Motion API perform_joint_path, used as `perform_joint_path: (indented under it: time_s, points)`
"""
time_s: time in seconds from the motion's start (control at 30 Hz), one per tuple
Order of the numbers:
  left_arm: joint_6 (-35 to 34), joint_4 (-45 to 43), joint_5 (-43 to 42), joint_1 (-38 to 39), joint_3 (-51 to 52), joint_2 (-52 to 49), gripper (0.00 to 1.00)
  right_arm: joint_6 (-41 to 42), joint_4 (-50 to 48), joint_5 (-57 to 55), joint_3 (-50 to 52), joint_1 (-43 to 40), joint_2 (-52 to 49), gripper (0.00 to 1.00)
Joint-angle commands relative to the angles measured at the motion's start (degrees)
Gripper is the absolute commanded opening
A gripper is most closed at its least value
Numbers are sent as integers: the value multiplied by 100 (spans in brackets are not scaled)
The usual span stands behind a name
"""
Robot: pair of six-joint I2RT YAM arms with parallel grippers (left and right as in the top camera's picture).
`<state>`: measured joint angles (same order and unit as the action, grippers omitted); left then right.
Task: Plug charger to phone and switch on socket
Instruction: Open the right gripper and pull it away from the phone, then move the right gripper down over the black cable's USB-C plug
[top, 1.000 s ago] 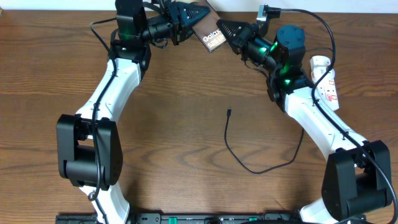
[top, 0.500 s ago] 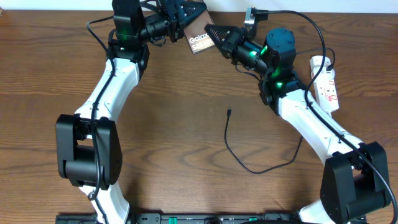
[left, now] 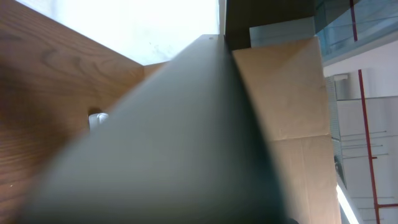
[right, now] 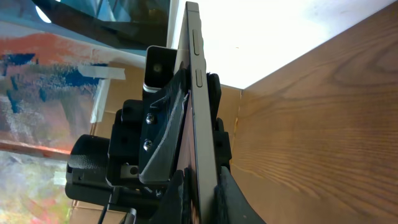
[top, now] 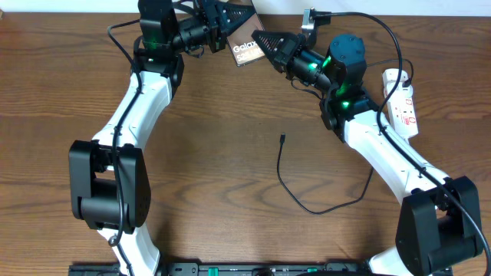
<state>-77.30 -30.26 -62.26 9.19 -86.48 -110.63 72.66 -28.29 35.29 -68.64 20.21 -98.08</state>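
The phone [top: 244, 48], a dark slab with white "Galax" lettering, is held in the air at the table's far edge. My left gripper [top: 229, 18] is shut on its far end and my right gripper [top: 262, 38] is shut on its near right edge. In the right wrist view the phone [right: 194, 74] stands edge-on between my right fingers [right: 199, 193], with the left gripper [right: 155, 134] clamped behind it. In the left wrist view the phone [left: 161, 155] is a blurred dark mass. The charger cable [top: 307, 205] lies loose on the table, with its tip [top: 282, 139] free. The socket [top: 402, 96] lies at the right.
The charger cable runs under the right arm [top: 383, 146] towards the socket; its plug is hidden. A cardboard box [left: 286, 87] stands beyond the table's far edge. A thick black arm cable [top: 383, 31] arcs over the right wrist.
Both grippers and the phone between them have shifted left by a little. In the last half second almost nothing has moved. The charger cable has stayed put.
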Motion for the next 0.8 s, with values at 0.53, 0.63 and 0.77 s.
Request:
perform_joint_path:
  time_s: [0.53, 0.63, 0.77]
  points:
    - [942, 811, -516, -225, -96, 164, 7, -1792, 1226, 538, 87, -710, -205, 43]
    - [940, 1019, -343, -321, -96, 164, 7, -2092, 1556, 538, 87, -807, -205, 46]
    - [935, 1722, 7, -459, -96, 166, 7, -2627, 2428, 385, 87, -839, -205, 52]
